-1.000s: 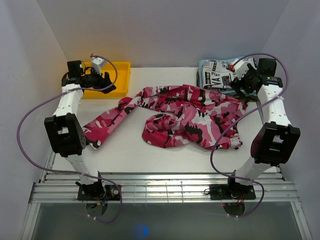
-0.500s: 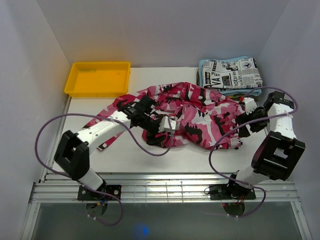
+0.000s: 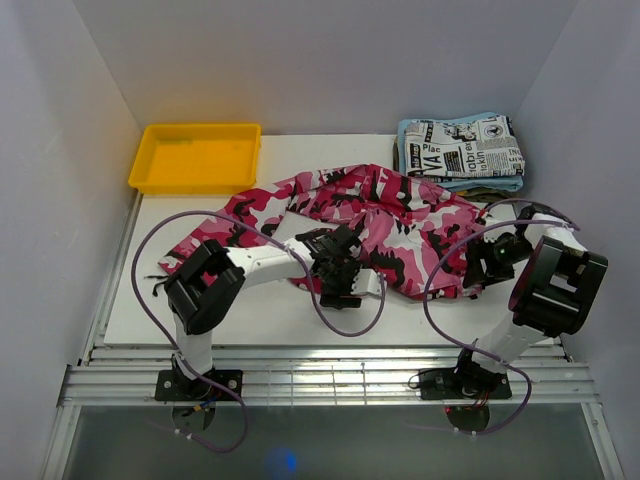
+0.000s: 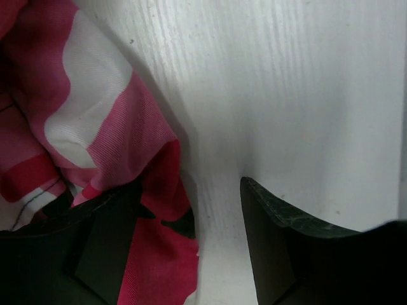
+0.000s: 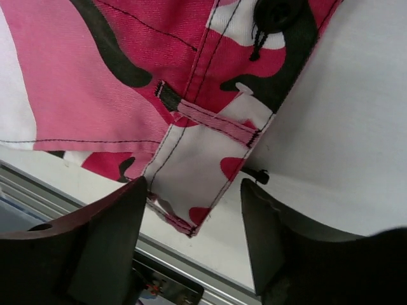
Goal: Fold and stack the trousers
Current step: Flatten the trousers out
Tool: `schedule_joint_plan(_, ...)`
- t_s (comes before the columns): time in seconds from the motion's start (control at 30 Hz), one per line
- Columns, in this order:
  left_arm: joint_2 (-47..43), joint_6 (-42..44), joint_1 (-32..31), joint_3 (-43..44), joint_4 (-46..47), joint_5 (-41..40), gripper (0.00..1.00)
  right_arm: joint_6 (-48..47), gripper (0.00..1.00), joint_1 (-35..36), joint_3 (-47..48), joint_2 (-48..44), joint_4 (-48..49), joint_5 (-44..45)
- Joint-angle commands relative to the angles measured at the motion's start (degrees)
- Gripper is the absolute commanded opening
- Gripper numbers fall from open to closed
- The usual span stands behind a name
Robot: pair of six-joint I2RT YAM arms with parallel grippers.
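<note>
Here the white table (image 3: 330,160) fills the middle of the overhead view, and the trousers (image 3: 400,215) lie crumpled across it from the left edge to right of centre, much as they lay a second ago. The yellow tray (image 3: 200,127) at the upper left and the newspaper-print garment (image 3: 460,145) on the light blue cloth (image 3: 480,183) at the upper right are both uncovered. One second earlier the left arm hung over the tray and the right arm over the stack. The left gripper (image 3: 345,275) is now low at the near edge of the cloth, just below centre; half a second ago it reached further up over the fabric. The right gripper (image 3: 490,262) has come down to the lower right end of the trousers. In the left wrist view the left gripper (image 4: 191,184) is spread, one finger over the pink fabric (image 4: 95,127), the other over bare table (image 4: 286,95). In the right wrist view the right gripper (image 5: 194,184) is likewise spread, with the waistband corner between the fingers, unpinched, below a belt loop (image 5: 210,114) and a black button (image 5: 276,13).
</note>
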Motion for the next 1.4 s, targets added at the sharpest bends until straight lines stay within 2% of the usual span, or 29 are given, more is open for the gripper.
schedule_joint_plan(0.0, 1.28, -0.83, -0.84, 2.10, 5.41, -5.29, 0.74, 2.84, 0.64, -0.20, -0.11, 1.71, 0.99, -3.30)
schedule_joint_plan(0.03, -0.03, -0.92, -0.93, 2.10, 5.33, -5.30, 0.73, 2.75, 0.55, -0.29, 0.24, 1.81, 0.63, -3.39)
schedule_joint_plan(0.07, -1.35, -0.74, -0.93, 2.27, 4.98, -4.34, 0.72, 2.40, 0.40, -0.29, 0.33, 1.81, 0.63, -3.66)
schedule_joint_plan(0.1, -2.93, -0.39, -0.93, 2.27, 3.76, -2.86, 0.72, 1.71, 0.34, -0.38, 0.42, 1.64, 0.54, -4.18)
schedule_joint_plan(0.13, -6.16, -0.21, -1.10, 2.19, 3.48, -0.93, 0.72, 1.44, 0.21, -0.46, 0.77, 1.55, 0.54, -4.62)
schedule_joint_plan(0.2, -8.73, 0.75, -1.63, 2.19, 2.08, 0.14, 0.73, 1.26, 0.10, -0.55, 1.47, 1.81, 0.19, -5.41)
schedule_joint_plan(0.23, -10.05, 1.19, -1.89, 2.36, 1.64, 0.41, 0.73, 1.17, 0.08, -0.73, 2.52, 1.98, -0.07, -6.63)
schedule_joint_plan(0.47, -7.60, 1.90, -2.86, 3.33, 2.60, 0.05, 0.75, 1.17, 0.08, -1.87, 5.07, 1.90, -1.30, -9.63)
schedule_joint_plan(0.73, 3.19, 0.49, -3.83, 6.32, 5.24, -1.34, 0.70, 1.61, 0.08, -2.66, 8.24, 1.90, -2.53, -11.74)
schedule_joint_plan(0.83, 4.01, -0.03, -3.83, 6.93, 4.19, -3.36, 0.48, 1.35, 0.08, -3.10, 9.82, 1.46, -2.53, -10.87)
schedule_joint_plan(0.87, 3.04, -1.17, -3.74, 7.37, 2.88, -3.37, 0.29, 1.00, 0.08, -3.10, 10.17, 1.37, -2.53, -10.43)
schedule_joint_plan(0.9, 1.64, -2.31, -3.31, 8.59, -0.18, -2.67, 0.19, 0.04, 0.08, -3.45, 10.52, 1.37, -2.53, -9.21)
schedule_joint_plan(0.93, -2.63, -3.19, -2.52, 9.30, -2.12, 1.69, 0.10, -0.49, 0.08, -3.71, 11.14, 1.46, -2.53, -8.76)
schedule_joint_plan(1.0, -7.84, -6.61, 1.08, 10.62, -7.47, 6.37, 0.00, -1.90, 0.08, -4.50, 11.93, 1.81, -2.36, -7.62)
schedule_joint_plan(1.13, -20.23, -5.67, 12.14, 12.46, -18.20, 18.76, 0.00, -2.87, 0.08, -5.56, 13.86, 2.51, -2.36, -6.56)
schedule_joint_plan(1.17, -23.82, -4.18, 17.65, 12.64, -20.84, 22.35, 0.00, -2.96, 0.08, -5.74, 14.48, 2.60, -2.36, -6.38)
schedule_joint_plan(1.2, -25.51, -0.86, 20.32, 12.56, -25.21, 23.43, 0.00, -2.96, 0.08, -5.91, 14.74, 2.78, -2.18, -5.77)
schedule_joint_plan(1.23, -27.18, 0.74, 22.78, 11.51, -26.74, 24.13, 0.00, -3.31, 0.08, -6.00, 15.01, 2.86, -2.09, -5.51)
schedule_joint_plan(1.27, -28.77, 2.49, 28.02, 10.63, -28.32, 25.19, 0.00, -3.57, 0.08, -6.09, 15.36, 2.95, -2.18, -5.07)
schedule_joint_plan(1.33, -33.51, 6.70, 33.06, 8.26, -30.26, 25.37, 0.00, -4.01, 0.08, -6.26, 15.54, 2.87, -1.48, -3.14)
schedule_joint_plan(1.37, -34.92, 8.56, 38.31, 5.12, -30.53, 25.55, 0.00, -4.71, 0.08, -6.27, 15.45, 2.52, -1.13, -2.35)
